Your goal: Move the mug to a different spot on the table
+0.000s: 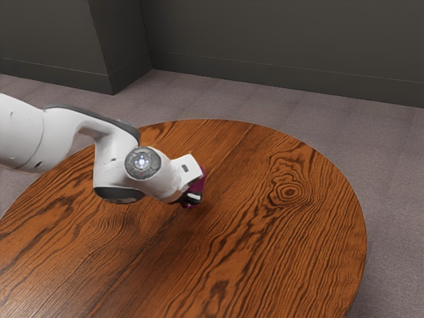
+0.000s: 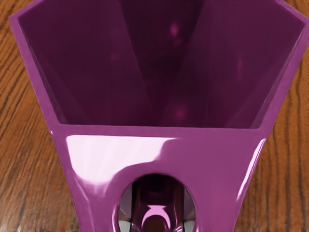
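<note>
A glossy purple mug (image 2: 159, 87) with angular, faceted walls stands upright on the round wooden table (image 1: 278, 218). In the wrist view I look straight down into its empty inside, with its handle (image 2: 154, 193) just under my hand. In the exterior view only a sliver of the mug (image 1: 201, 187) shows near the table's middle, behind my hand. My gripper (image 1: 193, 195) is down at the mug, on its handle side, and the hand hides how it meets the mug.
Bare wood stretches to the exterior view's right and toward the near edge. The white arm (image 1: 59, 142) reaches in over the table's left part. Grey carpet and dark walls surround the table.
</note>
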You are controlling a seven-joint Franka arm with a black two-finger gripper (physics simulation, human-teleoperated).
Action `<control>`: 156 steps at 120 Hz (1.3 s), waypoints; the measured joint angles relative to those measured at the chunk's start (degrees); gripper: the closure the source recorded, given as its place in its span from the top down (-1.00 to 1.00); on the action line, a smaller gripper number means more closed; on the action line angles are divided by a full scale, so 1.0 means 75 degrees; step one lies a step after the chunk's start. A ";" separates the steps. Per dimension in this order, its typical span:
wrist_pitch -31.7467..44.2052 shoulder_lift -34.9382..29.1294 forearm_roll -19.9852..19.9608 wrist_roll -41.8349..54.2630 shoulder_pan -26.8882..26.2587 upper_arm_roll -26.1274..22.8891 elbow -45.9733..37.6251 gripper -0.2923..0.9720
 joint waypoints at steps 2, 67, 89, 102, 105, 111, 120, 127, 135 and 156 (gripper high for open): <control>0.0029 0.0007 0.0023 0.0012 0.0021 -0.0002 -0.0009 -0.52; 0.0544 0.0357 0.0158 0.0247 0.0365 -0.0006 -0.0194 -0.39; 0.0584 0.0336 0.0168 0.0289 0.0366 -0.0002 -0.0234 -0.16; 0.0595 0.0306 0.0170 0.0308 0.0366 -0.0002 -0.0288 -0.06; 0.0597 0.0295 0.0170 0.0312 0.0366 -0.0002 -0.0307 -0.04; 0.0599 0.0284 0.0170 0.0320 0.0366 -0.0002 -0.0328 0.00; 0.0599 0.0271 0.0171 0.0332 0.0365 -0.0002 -0.0338 0.07; 0.0599 0.0267 0.0171 0.0341 0.0365 -0.0002 -0.0340 0.13; 0.0599 0.0261 0.0171 0.0350 0.0366 -0.0006 -0.0347 0.20; 0.0598 0.0167 0.0171 0.0368 0.0365 -0.0002 -0.0472 0.34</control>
